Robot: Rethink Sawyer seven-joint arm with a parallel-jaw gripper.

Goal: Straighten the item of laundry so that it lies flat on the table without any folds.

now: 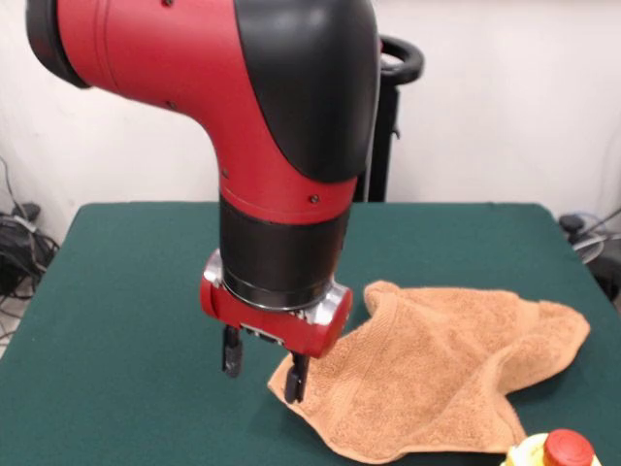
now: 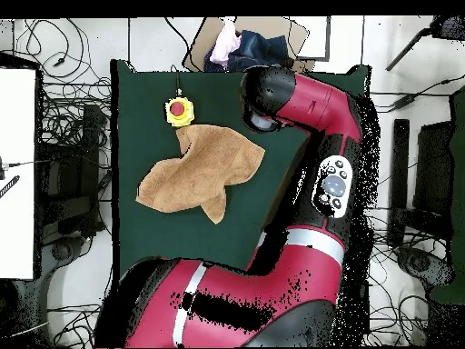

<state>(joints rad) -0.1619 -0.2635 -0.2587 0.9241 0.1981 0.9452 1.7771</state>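
White walls and tangled black cables frame the large rectangular table [image 1: 126,320] covered in dark green felt-like cloth, its matte surface reaching well beyond everything on it. Above it bends the glossy red and black arm [image 1: 281,116], a thick rounded elbow narrowing to a black cylindrical wrist and a red block with a metal plate. On the felt lies the light orange-tan terry cloth towel [image 1: 446,369], nubbly and soft, crumpled into an irregular shape with pointed lobes, a raised fold along its upper edge and a woven band running near one hem; it sits toward the table's front-right area in the front view. The gripper [image 1: 262,369] hangs low at the towel's left corner, its two short black fingers [image 1: 231,351] spread apart, one over bare felt, the other at the cloth's edge. A small yellow-based round red button [image 2: 180,110] sits just beside the towel.
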